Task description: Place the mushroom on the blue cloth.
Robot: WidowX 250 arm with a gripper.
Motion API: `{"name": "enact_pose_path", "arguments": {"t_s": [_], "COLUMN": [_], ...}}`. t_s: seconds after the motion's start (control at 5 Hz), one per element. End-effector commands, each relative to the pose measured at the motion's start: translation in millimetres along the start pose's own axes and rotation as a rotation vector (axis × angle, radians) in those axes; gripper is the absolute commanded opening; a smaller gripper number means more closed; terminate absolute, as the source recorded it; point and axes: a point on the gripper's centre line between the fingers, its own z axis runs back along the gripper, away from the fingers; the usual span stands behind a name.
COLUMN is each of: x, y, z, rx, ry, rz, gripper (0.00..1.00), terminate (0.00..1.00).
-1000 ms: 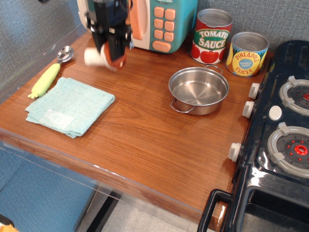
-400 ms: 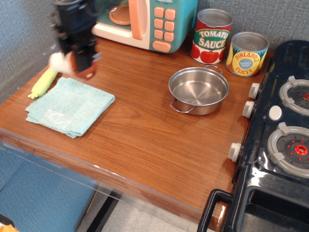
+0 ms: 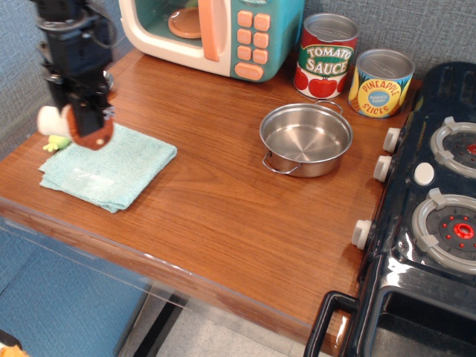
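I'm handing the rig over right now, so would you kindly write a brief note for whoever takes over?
Gripper: shut on the mushroom, which lies sideways in it, stem pointing left.
Position: at the far-left edge of the blue cloth, apparently raised above it.
Done: mushroom picked up and brought to the cloth.
Left: lower it onto the cloth, open the gripper, pull back. The green-handled spoon sits just beside the cloth's left corner.

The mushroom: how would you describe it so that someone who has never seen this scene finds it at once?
Start at the toy microwave at the back of the wooden table, then go to the blue cloth at the left. Over its far left corner the black gripper holds the mushroom sideways: reddish-brown cap, white stem, unlike the flat cloth.
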Motion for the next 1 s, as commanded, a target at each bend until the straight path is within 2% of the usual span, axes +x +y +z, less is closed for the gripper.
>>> {"name": "enact_pose_path", "arguments": {"t_s": [0.0,0.2,0.4,0.6,0.8], "x": [-3,-7,-9,-9,-9], "y": [-2,-3,-2,-2,-2], "z": [29,40,44,44,44], "rx": [0.056,0.072,0.102,0.102,0.102], "ry": [-0.073,-0.104,-0.099,-0.099,-0.099], "rz": [-0.049,-0.038,0.013,0.013,0.013], "gripper": [1.0,1.0,1.0,1.0,1.0], "terminate": [0.0,0.0,0.0,0.0,1.0]}}
